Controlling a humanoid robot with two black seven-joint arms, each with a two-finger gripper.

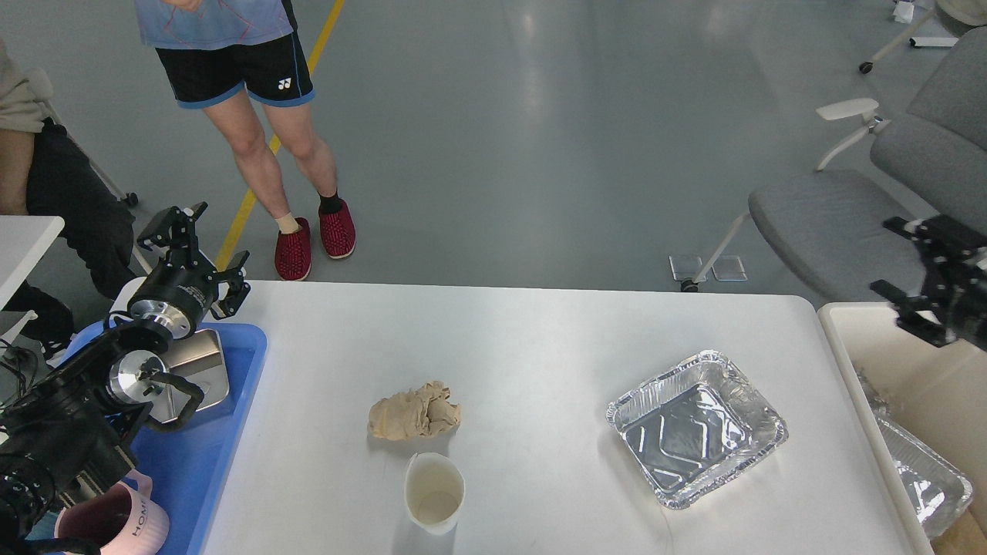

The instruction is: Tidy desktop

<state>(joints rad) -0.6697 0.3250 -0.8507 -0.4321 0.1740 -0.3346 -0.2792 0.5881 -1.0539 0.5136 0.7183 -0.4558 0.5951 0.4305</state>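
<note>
The white desktop (540,331) fills the middle of the head view. On it lie a crumpled tan paper wad (414,413), an empty white paper cup (434,493) just in front of the wad, and an empty foil tray (696,426) to the right. My left gripper (193,239) is open and empty, held above the far left corner of the desktop, over the blue tray (231,432). My right gripper (921,274) is open and empty at the right edge, above a beige bin (840,331).
The blue tray holds a metal container (199,368) and a pink cup (127,520). The beige bin holds another foil tray (925,478). A person (254,116) stands beyond the far edge. A grey chair (840,223) stands at the back right. A smaller white table corner (23,243) is at the left.
</note>
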